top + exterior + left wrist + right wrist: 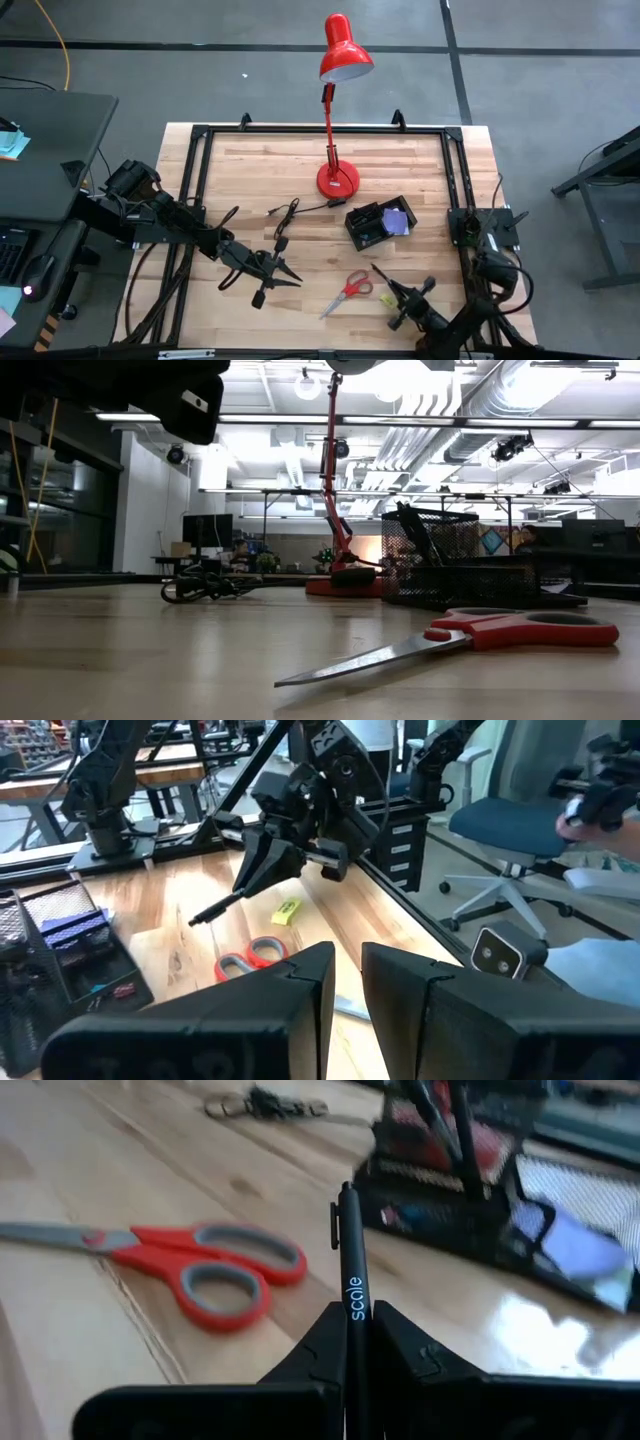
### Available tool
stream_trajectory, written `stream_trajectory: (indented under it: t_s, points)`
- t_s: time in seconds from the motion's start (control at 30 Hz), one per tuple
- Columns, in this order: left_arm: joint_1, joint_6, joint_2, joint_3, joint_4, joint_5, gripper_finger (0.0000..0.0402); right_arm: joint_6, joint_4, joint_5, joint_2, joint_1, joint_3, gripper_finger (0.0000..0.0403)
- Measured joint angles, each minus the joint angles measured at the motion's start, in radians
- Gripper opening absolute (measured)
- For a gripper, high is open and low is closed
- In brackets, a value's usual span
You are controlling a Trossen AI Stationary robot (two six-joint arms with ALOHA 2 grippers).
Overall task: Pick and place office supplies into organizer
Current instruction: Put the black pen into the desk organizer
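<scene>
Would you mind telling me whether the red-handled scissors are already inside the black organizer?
No, the scissors lie flat on the bare wooden table, apart from the organizer and nearer the table's front edge.

Right gripper [385, 278] fingers clamped; left gripper [290, 278] hovers, narrow gap.
</scene>
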Motion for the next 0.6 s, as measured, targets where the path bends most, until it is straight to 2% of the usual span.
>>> stream_trajectory:
  t_s: [0.2,0.4,0.53,0.6]
  points:
    - [0.000,-0.004,0.000,0.000,0.007,-0.005,0.0046,-0.006,-0.081,0.143,0.005,-0.032,0.046,0.0011]
    - [0.000,-0.027,0.000,0.015,0.007,-0.041,0.0046,-0.034,-0.159,0.242,0.008,-0.074,0.120,0.0011]
    - [0.000,-0.025,0.000,0.024,0.006,-0.022,0.0046,-0.087,-0.158,0.366,0.001,-0.094,0.165,0.0011]
    - [0.000,-0.025,0.000,0.028,0.006,-0.046,0.0046,-0.115,-0.157,0.428,0.000,-0.107,0.194,0.0011]
